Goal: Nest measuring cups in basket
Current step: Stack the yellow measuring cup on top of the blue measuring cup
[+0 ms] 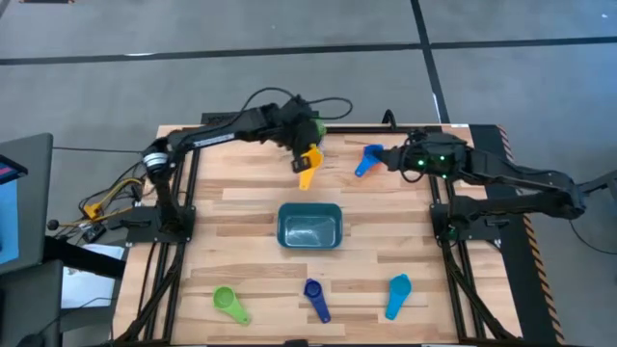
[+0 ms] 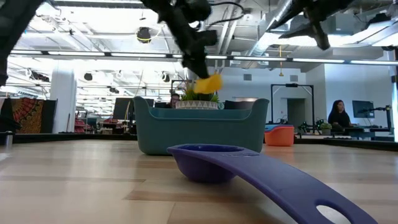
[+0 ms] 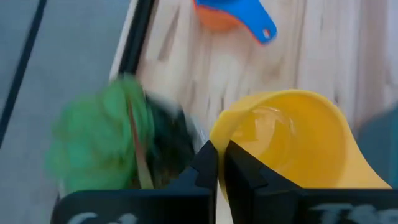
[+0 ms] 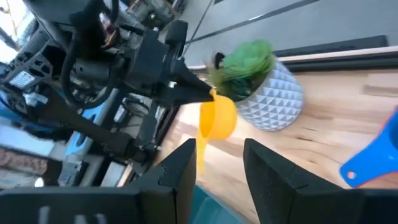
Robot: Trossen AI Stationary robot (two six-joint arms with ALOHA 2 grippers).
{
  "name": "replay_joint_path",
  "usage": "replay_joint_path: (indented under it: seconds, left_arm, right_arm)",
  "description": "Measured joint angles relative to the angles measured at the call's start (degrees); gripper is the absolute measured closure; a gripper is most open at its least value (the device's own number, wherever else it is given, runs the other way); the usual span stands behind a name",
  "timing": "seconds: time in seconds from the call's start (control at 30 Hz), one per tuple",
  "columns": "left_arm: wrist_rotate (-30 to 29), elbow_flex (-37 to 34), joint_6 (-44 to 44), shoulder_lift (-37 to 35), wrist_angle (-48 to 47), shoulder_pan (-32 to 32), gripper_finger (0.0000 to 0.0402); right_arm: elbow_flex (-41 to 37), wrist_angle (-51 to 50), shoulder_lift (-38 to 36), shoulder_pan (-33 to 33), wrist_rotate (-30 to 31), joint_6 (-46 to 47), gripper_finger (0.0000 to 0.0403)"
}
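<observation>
My left gripper (image 1: 303,154) is over the table's far middle, shut on the yellow cup (image 1: 308,167), which also shows in the low view (image 2: 209,83) above the basket. The dark teal basket (image 1: 309,226) sits at the table's centre. My right gripper (image 4: 217,168) is open at the far right, near the blue cup (image 1: 369,159), which lies on the orange cup (image 3: 214,18). The green cup (image 1: 229,304), dark blue cup (image 1: 315,299) and light blue cup (image 1: 398,294) lie along the near edge. The red cup is out of view. My left gripper pinches the yellow cup's rim (image 3: 219,140) between its two fingers, one finger inside the bowl and one outside. The fingers slant down from the far left. The cup is lifted clear and tilted, and its handle (image 4: 200,152) hangs down below the bowl.
A white pot with a green plant (image 4: 267,93) stands at the far edge, just behind my left gripper. The black frame rails (image 1: 183,202) run down the table's left and right sides. Bare wood lies between the basket and the near row of cups.
</observation>
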Motion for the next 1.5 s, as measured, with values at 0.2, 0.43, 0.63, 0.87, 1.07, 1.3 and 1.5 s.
replay_joint_path:
  seconds: [0.2, 0.43, 0.63, 0.87, 1.07, 1.3, 1.5]
  left_arm:
    - [2.46, 15.31, 0.37, 11.07, 1.12, 0.00, 0.0401]
    - [8.65, 32.01, 0.19, 22.96, 1.26, -0.16, 0.0401]
    - [10.70, 34.16, -0.93, 28.36, 8.62, -0.49, 0.0401]
    - [9.12, 33.53, -3.21, 31.33, 17.77, -0.71, 0.0401]
    - [7.67, 33.47, -2.04, 33.61, 26.03, -0.46, 0.0401]
    - [8.76, 33.60, -2.70, 36.57, 30.50, -0.11, 0.0401]
    - [9.81, 33.46, -3.04, 38.22, 28.95, 0.10, 0.0400]
  right_arm:
    - [0.00, -2.82, -2.21, 3.53, 6.41, 3.29, 0.0250]
    - [0.00, -3.01, -2.15, 8.98, 13.43, 7.39, 0.0252]
    - [0.00, -3.02, -2.04, 13.83, 19.96, 10.73, 0.0250]
    - [-0.02, -3.63, -1.91, 17.92, 24.89, 14.67, 0.0257]
    - [-0.02, -4.06, -1.93, 18.64, 26.97, 17.14, 0.0255]
    - [-0.04, -3.97, -1.95, 18.50, 27.05, 18.16, 0.0260]
    - [-0.04, -4.26, -1.93, 18.09, 27.17, 19.01, 0.0260]
